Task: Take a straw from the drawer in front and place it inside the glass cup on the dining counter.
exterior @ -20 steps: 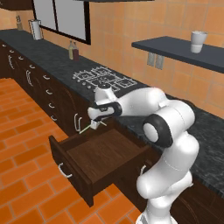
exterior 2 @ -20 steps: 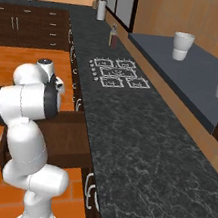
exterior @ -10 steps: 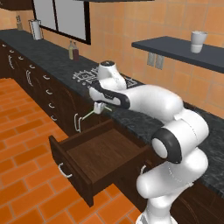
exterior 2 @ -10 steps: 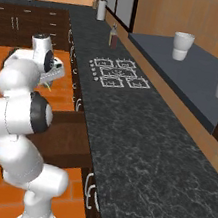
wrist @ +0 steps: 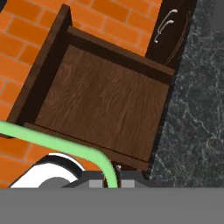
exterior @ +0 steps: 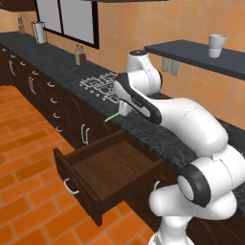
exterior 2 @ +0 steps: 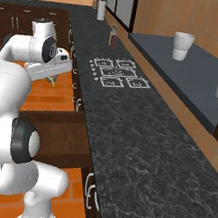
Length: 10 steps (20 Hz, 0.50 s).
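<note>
Green straw (exterior: 113,116) is out of the drawer (exterior: 107,174) and up at worktop height, pinched in the gripper (exterior: 123,109), whose jaws are closed hard on it. A second ago the hand was low at the drawer mouth; since then the arm has swung up and along the black worktop (exterior 2: 141,137), and the hand now sits high over the open drawer. Pick step looks done; what's left is carry and drop into the glass cup.

Hand view: straw (wrist: 61,146) runs from between the finger tips out toward that view's left edge, bent-looking this close to the lens, so I wouldn't trust its apparent shape. Below it the drawer box (wrist: 105,105) is bare wood, nothing left inside.

Right base view: gripper (exterior 2: 53,77) hangs out over the orange floor side, straw tip (exterior 2: 52,81) just a small green sliver under it; hard to read its angle from there.

Clearance:
- Drawer is pulled fully out; its front and handle (exterior: 71,186) jut into the floor space on the near side. Base needs to back away clear of it.
- Worktop edge is just beside the hand; the free end of the straw points away from that edge, toward the floor side.
- Stove grates (exterior 2: 116,74) lie farther along the worktop, well apart from the hand.
- Open air above and on the floor side; best room to swing is away from the wall.
</note>
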### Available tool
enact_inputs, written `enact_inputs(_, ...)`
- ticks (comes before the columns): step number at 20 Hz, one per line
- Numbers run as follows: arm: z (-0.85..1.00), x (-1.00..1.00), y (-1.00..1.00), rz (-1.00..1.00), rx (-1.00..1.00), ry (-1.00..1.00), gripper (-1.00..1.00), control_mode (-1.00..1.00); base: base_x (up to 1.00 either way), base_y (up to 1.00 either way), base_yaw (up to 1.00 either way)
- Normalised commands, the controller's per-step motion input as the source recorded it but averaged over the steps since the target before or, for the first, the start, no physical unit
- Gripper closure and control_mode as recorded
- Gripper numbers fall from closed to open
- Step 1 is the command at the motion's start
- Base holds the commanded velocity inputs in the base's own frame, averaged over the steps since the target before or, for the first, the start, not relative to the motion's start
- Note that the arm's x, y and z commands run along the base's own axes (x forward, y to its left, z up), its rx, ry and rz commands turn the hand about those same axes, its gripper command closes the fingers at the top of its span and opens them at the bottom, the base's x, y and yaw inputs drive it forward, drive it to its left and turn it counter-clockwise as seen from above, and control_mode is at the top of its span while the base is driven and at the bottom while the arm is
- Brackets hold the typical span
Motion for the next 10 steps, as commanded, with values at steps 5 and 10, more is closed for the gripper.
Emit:
enact_inputs(5, 0.00, -0.21, -0.30, -0.05, 0.00, 0.00, 1.00, -1.00, 0.00, 0.00, 0.00)
enact_inputs(10, 0.00, -0.11, -0.03, 0.00, 0.00, -0.01, 1.00, 1.00, -0.76, -0.08, 0.01)
